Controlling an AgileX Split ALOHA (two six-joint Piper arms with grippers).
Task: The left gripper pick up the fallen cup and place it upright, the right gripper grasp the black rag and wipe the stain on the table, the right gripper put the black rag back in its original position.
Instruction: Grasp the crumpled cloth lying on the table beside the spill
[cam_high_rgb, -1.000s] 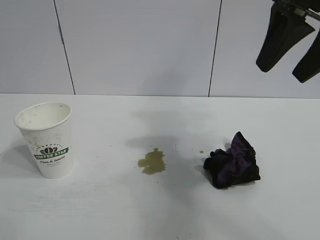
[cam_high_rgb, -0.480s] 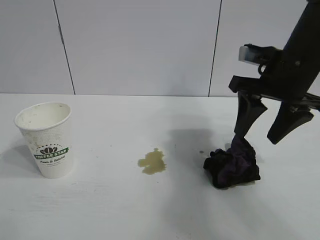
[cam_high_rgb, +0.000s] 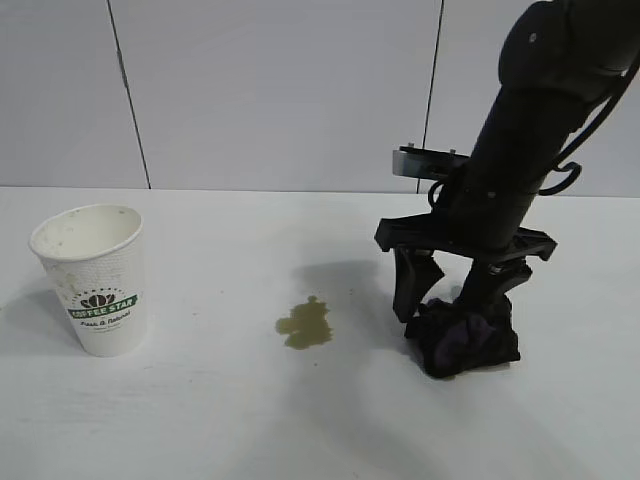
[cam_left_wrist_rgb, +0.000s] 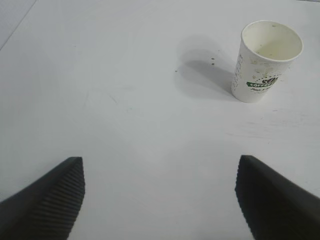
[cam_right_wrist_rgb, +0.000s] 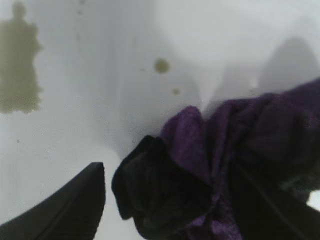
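Right gripper (cam_high_rgb: 449, 297) wide over rag (cam_high_rgb: 462, 335), one finger beside, one pressing on top; risks pinching just a fold.

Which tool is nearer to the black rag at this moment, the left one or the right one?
The right. The right tool is directly over the black rag, its fingers open astride it. The left tool is open, far off near the upright cup.

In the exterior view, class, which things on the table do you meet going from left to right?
white paper coffee cup → yellowish-brown stain → right gripper lowered over the black and purple rag
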